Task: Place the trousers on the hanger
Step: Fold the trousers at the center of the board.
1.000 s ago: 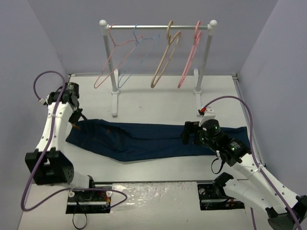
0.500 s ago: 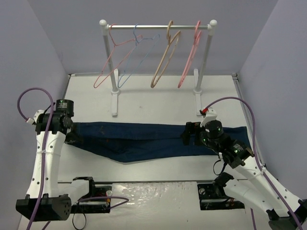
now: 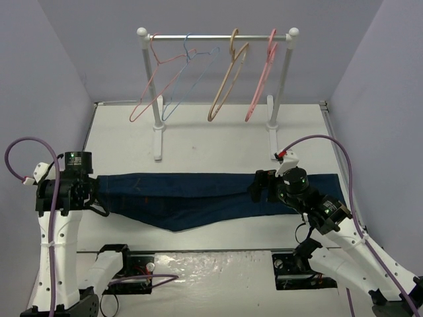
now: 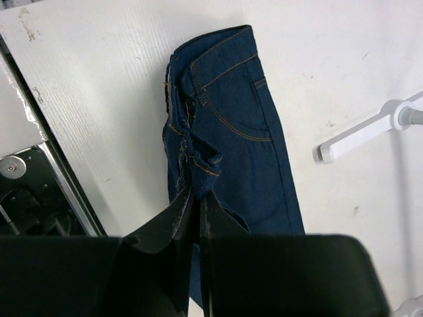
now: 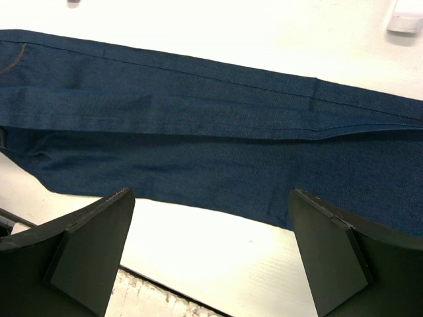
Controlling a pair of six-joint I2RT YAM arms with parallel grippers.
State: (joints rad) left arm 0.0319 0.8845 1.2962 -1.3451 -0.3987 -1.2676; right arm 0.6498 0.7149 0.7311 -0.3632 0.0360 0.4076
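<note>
Left gripper (image 4: 196,200) pinches the trousers (image 3: 198,195); right gripper (image 5: 211,198) is wide open.
The left jaws are closed on the waistband, at the left end of the trousers. The right jaws stand far apart over the legs and hold nothing. The trousers lie flat, stretched across the table (image 3: 218,139) in front of the rack (image 3: 218,37). The hanger (image 3: 227,84) hangs on the rack rail, between a blue hanger (image 3: 187,47) and a pink hanger (image 3: 268,63), well apart from the trousers.

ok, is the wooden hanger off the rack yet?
No, the wooden hanger hangs by its hook from the rail at the back of the table, among the thin hangers.
</note>
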